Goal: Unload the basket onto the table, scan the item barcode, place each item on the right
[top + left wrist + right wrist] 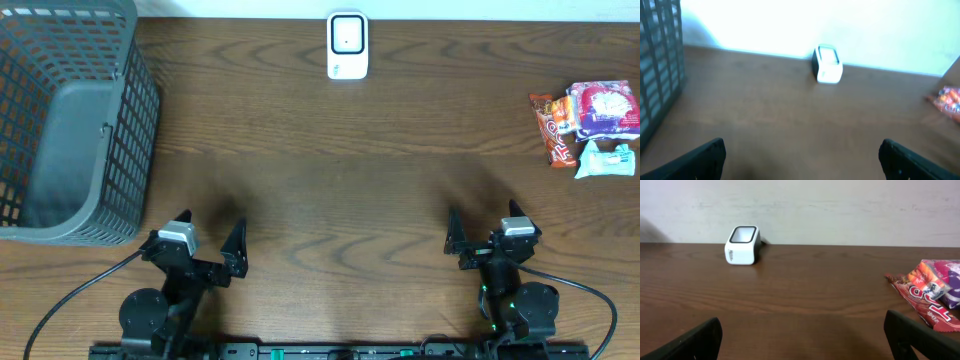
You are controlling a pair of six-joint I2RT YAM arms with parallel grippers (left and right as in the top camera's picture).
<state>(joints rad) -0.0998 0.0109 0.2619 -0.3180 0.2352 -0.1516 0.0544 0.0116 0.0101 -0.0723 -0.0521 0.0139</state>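
A white barcode scanner (347,45) (827,65) (742,245) stands at the middle of the table's far edge. A small pile of snack packets lies at the far right: a red-orange one (555,128) (930,307), a purple one (605,108) (950,282) and a pale green one (607,160). My left gripper (212,222) (802,145) is moving, open, near the front left, with nothing between its fingers. My right gripper (484,215) (802,320) is open at the front right, empty, well short of the packets.
A grey plastic basket (70,130) (660,65) fills the far left of the brown wooden table (330,180). A pale wall runs behind the scanner.
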